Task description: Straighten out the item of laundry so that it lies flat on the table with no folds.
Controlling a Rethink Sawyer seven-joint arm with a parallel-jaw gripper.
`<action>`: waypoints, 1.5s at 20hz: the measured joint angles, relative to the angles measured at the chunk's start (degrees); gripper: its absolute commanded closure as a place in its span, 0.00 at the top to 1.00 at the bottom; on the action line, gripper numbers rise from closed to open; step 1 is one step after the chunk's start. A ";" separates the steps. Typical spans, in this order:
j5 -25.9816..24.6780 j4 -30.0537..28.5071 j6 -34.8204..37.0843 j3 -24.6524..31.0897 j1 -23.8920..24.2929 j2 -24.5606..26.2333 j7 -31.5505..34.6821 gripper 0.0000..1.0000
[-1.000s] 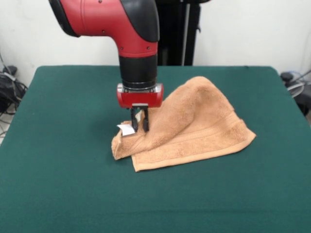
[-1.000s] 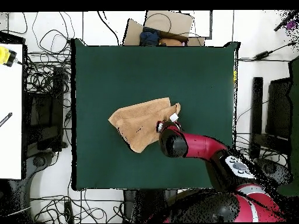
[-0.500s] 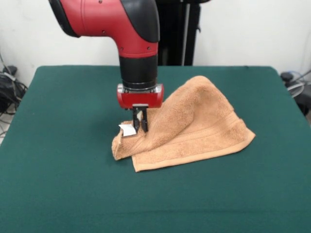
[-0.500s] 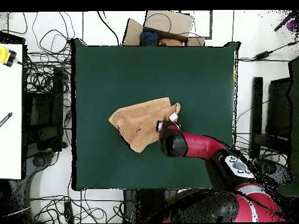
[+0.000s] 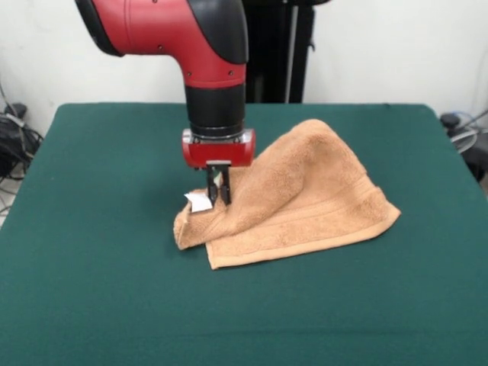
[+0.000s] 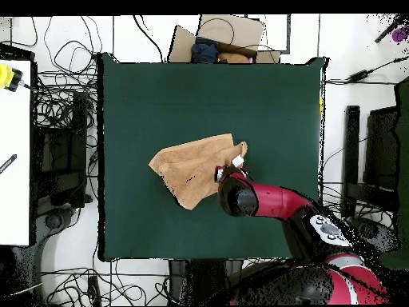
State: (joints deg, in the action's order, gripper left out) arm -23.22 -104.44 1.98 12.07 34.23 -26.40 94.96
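Although the gripper (image 5: 218, 192) stays pinched narrowly on the towel (image 5: 305, 194) beside its white label (image 5: 198, 202), the wrist has risen a touch over the last second, and the gathered corner under it has lifted slightly with it. That suggests the corner is caught and a pull is starting, though the cloth is far from flat: in the front view it humps up in a peak behind the gripper and a lower layer with a border band sticks out beneath the upper one.

The towel sits near the middle of the green table (image 5: 99, 290), with open cloth top on every side of it, so nothing stands in the way of dragging the corner outward. From overhead, the red arm (image 6: 272, 200) covers the edge of the towel nearest the robot's base. Cables and dark equipment lie off the table, well apart from the towel.
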 measured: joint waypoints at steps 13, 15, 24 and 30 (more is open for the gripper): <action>-8.48 -6.85 -3.59 -2.95 0.90 -1.59 0.01 0.00; -9.36 -6.84 -3.60 -3.16 0.87 -1.12 0.01 0.00; -13.05 -6.78 -5.98 -5.19 -0.09 0.89 0.01 0.00; -14.17 -6.82 -8.32 -7.31 -2.04 0.86 0.01 0.00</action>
State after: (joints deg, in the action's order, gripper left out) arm -37.40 -111.26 -6.34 4.76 32.19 -25.54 94.97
